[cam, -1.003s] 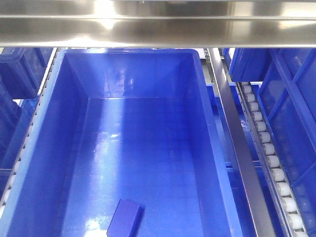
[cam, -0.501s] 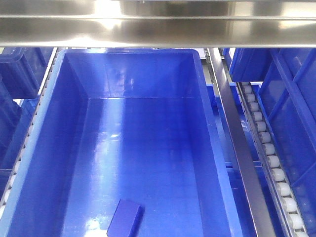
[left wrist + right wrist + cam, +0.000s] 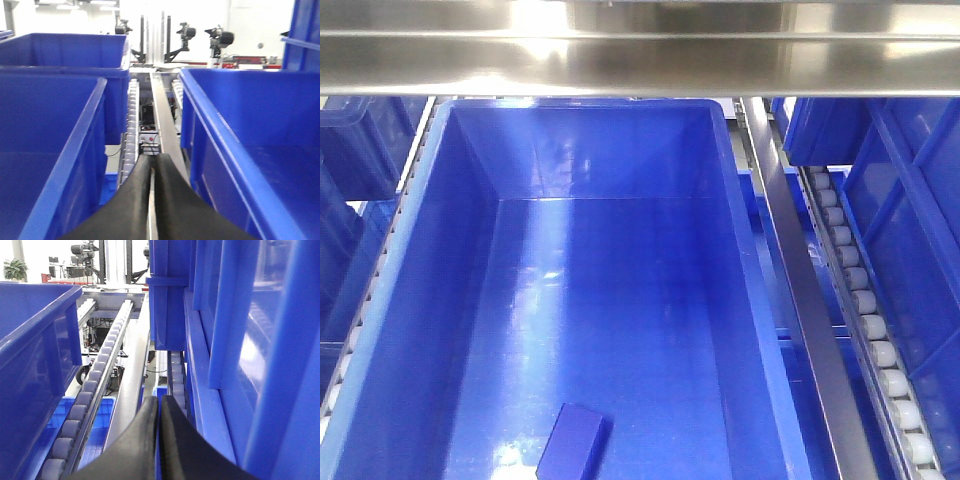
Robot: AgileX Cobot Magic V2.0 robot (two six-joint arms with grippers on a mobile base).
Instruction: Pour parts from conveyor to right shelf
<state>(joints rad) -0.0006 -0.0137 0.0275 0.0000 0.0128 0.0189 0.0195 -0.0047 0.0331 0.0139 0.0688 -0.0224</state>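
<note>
Part [image 3: 574,444] lies flat inside blue bin [image 3: 740,260].

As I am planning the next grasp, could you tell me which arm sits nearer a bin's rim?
Left, probably. The left fingers, shut, lie close beside a bin's rim; the right fingers, also shut, have a roller track between them and the nearest open bin.
</note>
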